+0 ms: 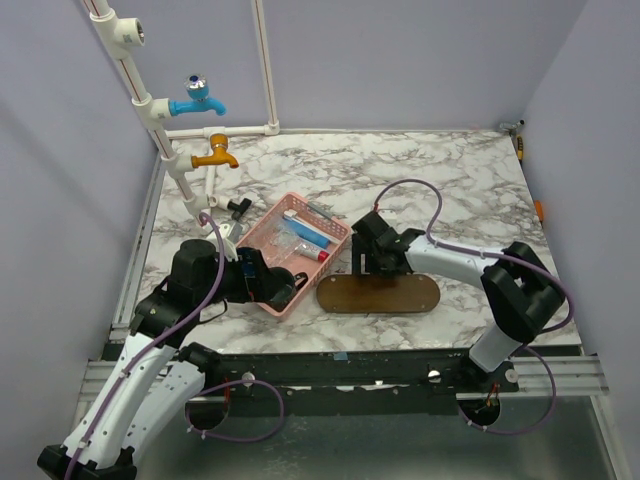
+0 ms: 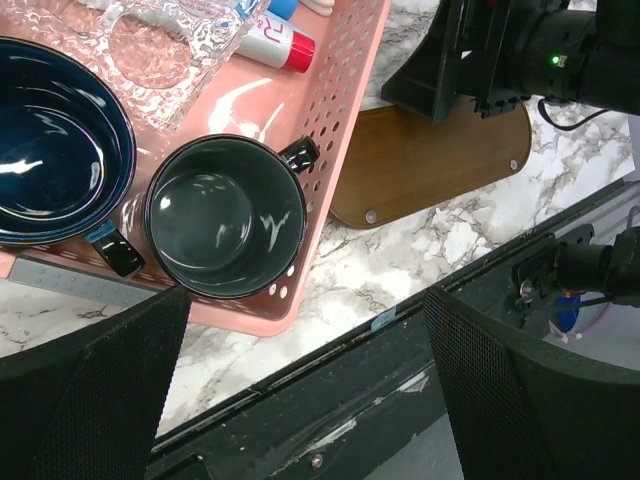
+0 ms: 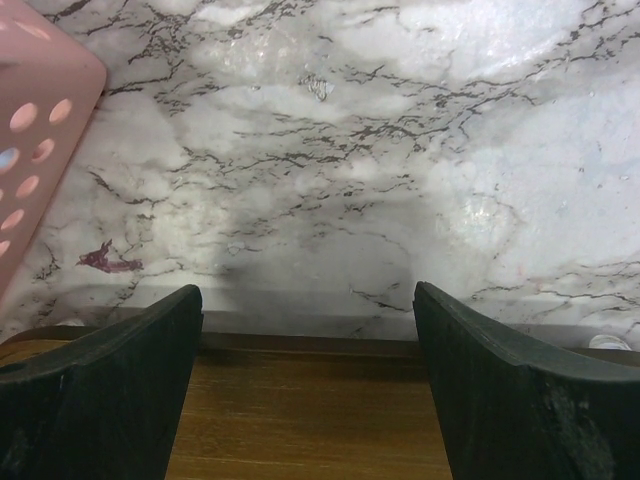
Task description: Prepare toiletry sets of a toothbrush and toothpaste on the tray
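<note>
While right jaws gape, tray point(image 3: 310, 420) lies beneath

Test lab: plain-walled booth point(image 1: 400, 60), taps point(image 1: 197, 101) on bare pipe point(image 1: 128, 70).

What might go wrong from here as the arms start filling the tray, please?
1. The toothpaste lies beside a clear glass dish, past the black mug; the open left gripper reaching in may knock either.
2. The open right gripper hangs over the tray, so the two grippers may collide there.
</note>
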Motion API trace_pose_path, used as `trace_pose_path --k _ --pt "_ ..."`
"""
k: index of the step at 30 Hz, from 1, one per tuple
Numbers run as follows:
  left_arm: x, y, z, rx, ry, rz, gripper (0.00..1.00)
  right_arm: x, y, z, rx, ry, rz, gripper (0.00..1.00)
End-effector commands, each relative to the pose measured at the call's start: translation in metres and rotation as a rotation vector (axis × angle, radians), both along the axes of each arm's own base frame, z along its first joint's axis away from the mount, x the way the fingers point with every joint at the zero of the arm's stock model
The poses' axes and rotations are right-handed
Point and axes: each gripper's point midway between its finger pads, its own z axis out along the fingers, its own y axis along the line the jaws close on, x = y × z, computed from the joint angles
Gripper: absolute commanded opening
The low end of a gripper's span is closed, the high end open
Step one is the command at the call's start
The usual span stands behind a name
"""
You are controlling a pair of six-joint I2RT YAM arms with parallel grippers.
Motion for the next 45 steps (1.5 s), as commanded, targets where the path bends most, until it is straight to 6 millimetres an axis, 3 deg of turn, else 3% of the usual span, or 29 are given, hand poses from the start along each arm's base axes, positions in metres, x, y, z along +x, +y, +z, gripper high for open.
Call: trace_pose_path --k 1,26,29,36,42,45 --pt "0.001 0.002 -0.003 0.002 -0.006 0.013 0.99 -0.009 -0.004 0.002 -0.026 0.002 -0.021 0.89" --pt "-0.005 0.001 0.005 -0.013 -0.043 0.006 0.99 -0.040 0.009 0.017 -0.035 -0.011 -0.007 0.89" --pt "-0.005 0.001 0.005 -0.011 -0.046 0.012 0.99 -0.032 0.009 0.029 -0.051 -0.045 -0.012 0.89" --pt "-0.002 0.006 0.003 0.007 -0.045 0.048 0.99 0.001 0.026 0.082 -0.079 -0.173 0.090 0.91" --pt "0.002 0.007 -0.003 0.025 -0.019 0.062 0.99 0.036 0.057 0.116 -0.079 -0.246 0.248 0.91" --pt "0.004 0.008 -0.008 0.044 0.003 0.073 0.99 0.057 0.070 0.123 -0.075 -0.255 0.314 0.89"
